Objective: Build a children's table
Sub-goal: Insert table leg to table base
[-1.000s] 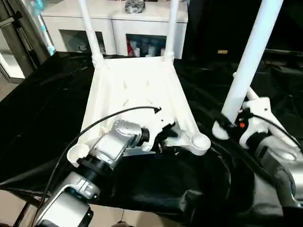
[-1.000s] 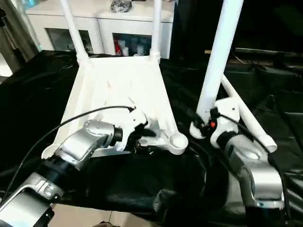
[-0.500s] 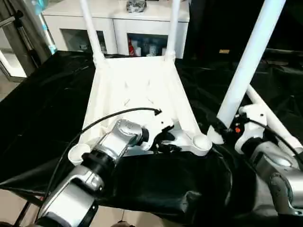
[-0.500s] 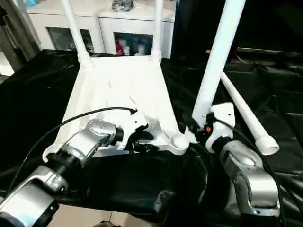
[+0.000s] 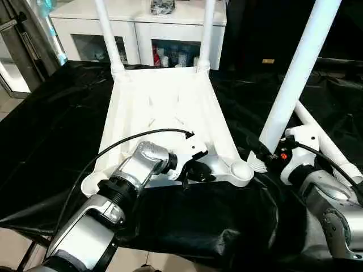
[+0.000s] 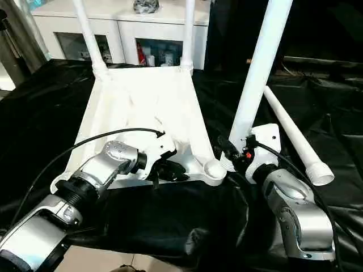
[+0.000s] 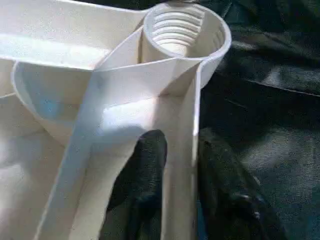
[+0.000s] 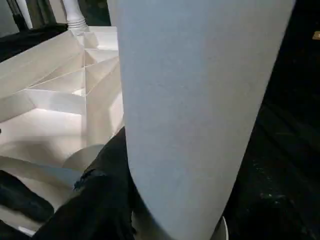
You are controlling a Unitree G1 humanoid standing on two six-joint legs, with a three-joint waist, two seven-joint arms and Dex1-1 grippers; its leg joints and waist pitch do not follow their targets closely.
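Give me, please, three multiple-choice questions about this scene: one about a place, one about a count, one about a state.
1. Where does the loose leg lie?
A. on the cabinet
B. on the black cloth, right of the table top
C. inside the table top

2. How many legs already stand in sockets?
A. none
B. two
C. four

3. How is the held leg in the right gripper?
A. upright
B. lying flat
C. broken

Key:
1. B, it rests on the cloth beside the top.
2. B, the two far legs rise from the far corners.
3. A, it stands upright beside the near socket.
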